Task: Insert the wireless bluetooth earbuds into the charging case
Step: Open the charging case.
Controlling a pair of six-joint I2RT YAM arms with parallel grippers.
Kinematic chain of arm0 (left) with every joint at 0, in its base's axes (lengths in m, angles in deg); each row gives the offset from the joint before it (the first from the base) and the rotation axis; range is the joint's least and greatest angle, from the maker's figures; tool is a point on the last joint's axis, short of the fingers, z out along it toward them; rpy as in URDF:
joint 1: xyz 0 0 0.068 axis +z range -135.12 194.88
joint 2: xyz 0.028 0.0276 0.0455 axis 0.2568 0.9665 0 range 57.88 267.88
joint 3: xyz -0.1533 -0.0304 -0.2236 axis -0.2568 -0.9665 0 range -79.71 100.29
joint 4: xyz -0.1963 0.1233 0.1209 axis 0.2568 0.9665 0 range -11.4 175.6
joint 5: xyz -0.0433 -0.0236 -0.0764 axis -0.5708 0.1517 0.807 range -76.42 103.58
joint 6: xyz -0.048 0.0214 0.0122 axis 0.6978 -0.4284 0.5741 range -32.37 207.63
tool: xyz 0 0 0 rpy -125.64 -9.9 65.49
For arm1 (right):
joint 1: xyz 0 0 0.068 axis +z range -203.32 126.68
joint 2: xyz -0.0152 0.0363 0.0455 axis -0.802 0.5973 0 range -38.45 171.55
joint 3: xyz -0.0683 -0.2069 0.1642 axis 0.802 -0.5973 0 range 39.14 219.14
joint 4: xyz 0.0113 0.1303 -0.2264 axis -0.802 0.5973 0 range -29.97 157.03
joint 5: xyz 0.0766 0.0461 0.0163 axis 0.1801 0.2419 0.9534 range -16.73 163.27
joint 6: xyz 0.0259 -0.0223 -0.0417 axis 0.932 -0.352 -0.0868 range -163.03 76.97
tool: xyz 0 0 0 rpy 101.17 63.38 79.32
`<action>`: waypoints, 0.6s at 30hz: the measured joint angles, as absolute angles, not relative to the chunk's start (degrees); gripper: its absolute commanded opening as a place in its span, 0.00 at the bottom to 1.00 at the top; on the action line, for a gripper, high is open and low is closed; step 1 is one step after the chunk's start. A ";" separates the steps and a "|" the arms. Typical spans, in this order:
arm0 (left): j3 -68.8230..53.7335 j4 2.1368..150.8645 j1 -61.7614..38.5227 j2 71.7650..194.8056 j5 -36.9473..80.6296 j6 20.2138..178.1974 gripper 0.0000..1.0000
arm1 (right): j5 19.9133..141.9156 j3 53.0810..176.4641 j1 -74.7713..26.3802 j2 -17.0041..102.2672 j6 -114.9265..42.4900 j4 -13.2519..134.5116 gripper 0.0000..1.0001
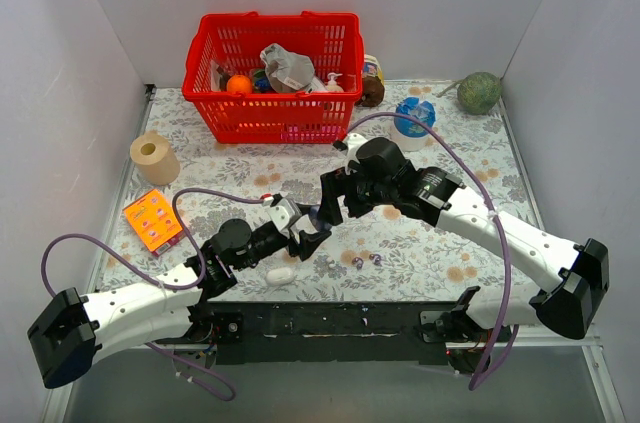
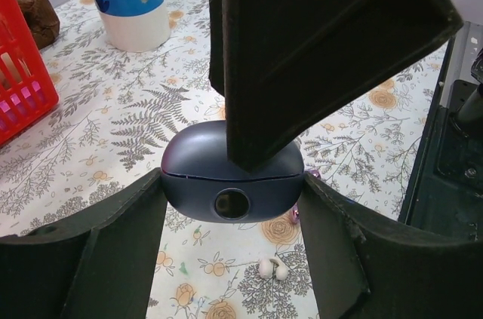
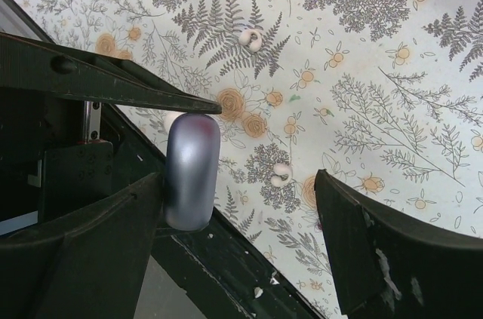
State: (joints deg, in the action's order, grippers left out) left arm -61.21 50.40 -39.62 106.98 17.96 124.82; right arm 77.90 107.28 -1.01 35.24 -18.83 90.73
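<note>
The charging case (image 2: 226, 154), blue-grey and closed with a dark round spot on its front, is held off the table between my left gripper's (image 2: 232, 192) two fingers. In the top view it is a small bluish patch (image 1: 317, 216) between both grippers. My right gripper (image 3: 240, 182) is open wide; the lavender case (image 3: 192, 172) lies against its left finger, and one of its fingers (image 2: 302, 55) presses down on the case's top. Two purplish earbuds (image 1: 366, 260) lie on the cloth just right of the grippers. One shows as a purple speck (image 2: 296, 216).
Small white two-lobed pieces (image 3: 281, 174) (image 3: 250, 38) lie on the floral cloth, and a white lump (image 1: 280, 275) lies near the front rail (image 1: 330, 328). A red basket (image 1: 270, 73), paper roll (image 1: 155, 156), orange card (image 1: 152, 220), blue-capped tub (image 1: 412, 123) and green ball (image 1: 480, 93) stand around.
</note>
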 measured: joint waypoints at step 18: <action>-61.10 52.89 -39.88 105.71 18.25 123.81 0.00 | 74.95 106.71 -0.66 34.15 -18.67 91.24 0.84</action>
